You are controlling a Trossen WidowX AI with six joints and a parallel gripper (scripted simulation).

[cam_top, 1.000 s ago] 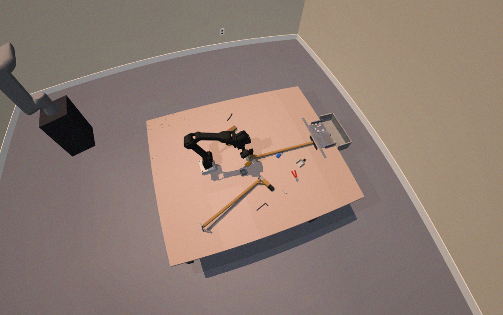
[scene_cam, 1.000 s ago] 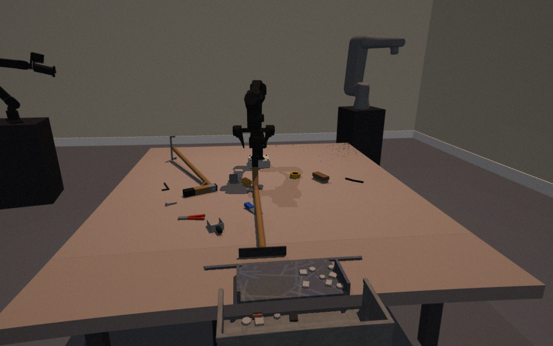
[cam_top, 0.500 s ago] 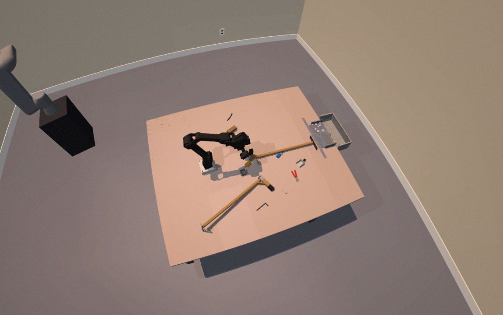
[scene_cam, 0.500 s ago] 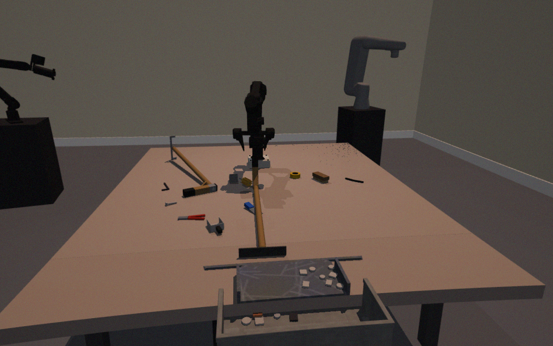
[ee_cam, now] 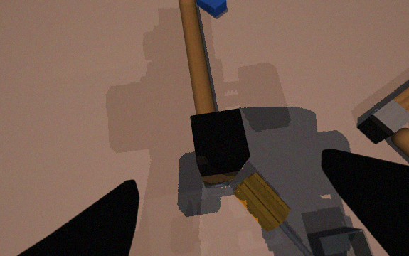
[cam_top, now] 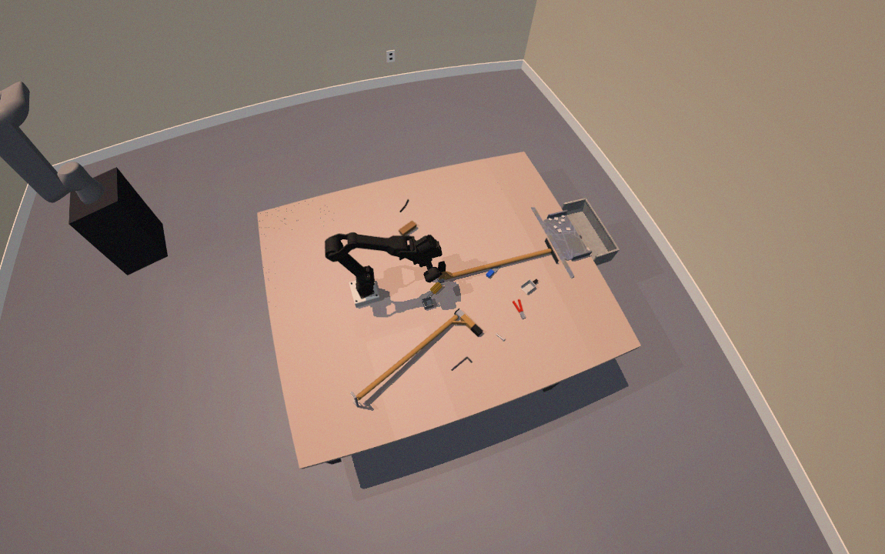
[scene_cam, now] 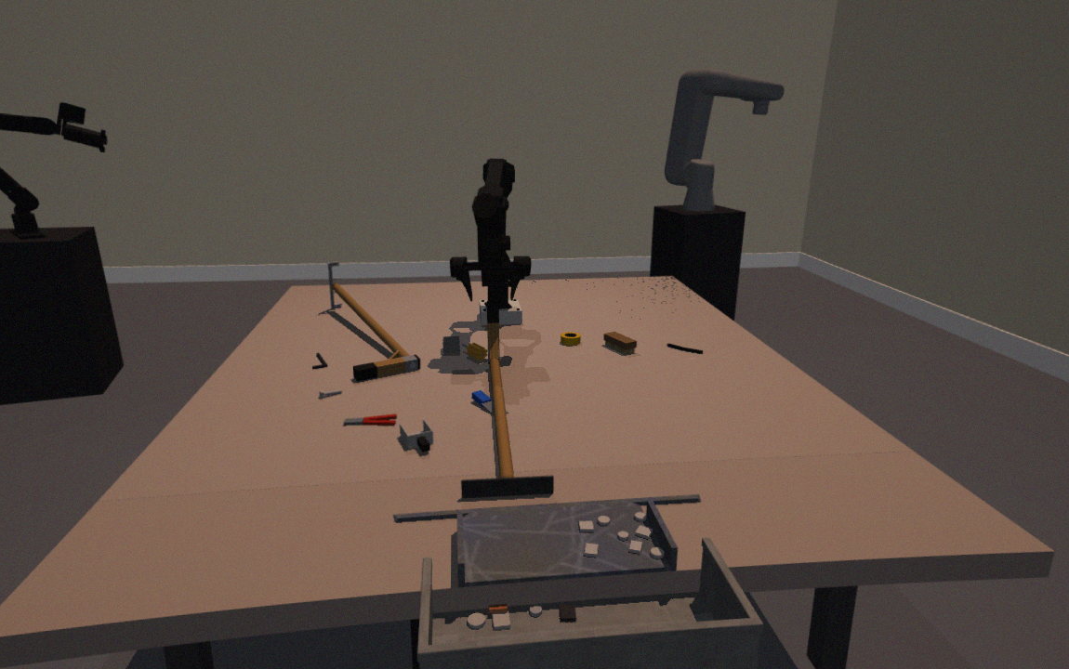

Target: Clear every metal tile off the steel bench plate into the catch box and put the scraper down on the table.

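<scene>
The long scraper (cam_top: pixel 501 264) (scene_cam: pixel 500 415) (ee_cam: pixel 198 71) lies on the table, its dark blade (scene_cam: pixel 508 486) just short of the steel bench plate (scene_cam: pixel 513 553). Its near end carries a black block (ee_cam: pixel 220 142). My gripper (scene_cam: pixel 492 299) (ee_cam: pixel 230 173) is open and empty above that end, with the block between its fingertips in the wrist view but not gripped. Several pale tiles (scene_cam: pixel 590 549) (cam_top: pixel 559 218) lie on one side of the plate, by its side wall. The catch box (scene_cam: pixel 588 645) (cam_top: pixel 589 224) beyond the plate holds several small pieces, including a pale square tile (scene_cam: pixel 501 621).
A yellow-handled screwdriver (ee_cam: pixel 262 203) (scene_cam: pixel 476 351) lies beside the scraper's near end. A second wooden-handled tool (cam_top: pixel 405 356) (scene_cam: pixel 367 320) lies to one side. A blue object (scene_cam: pixel 481 397) lies by the scraper handle. Red-handled pliers (scene_cam: pixel 376 420) and a brown block (scene_cam: pixel 620 342) lie farther off.
</scene>
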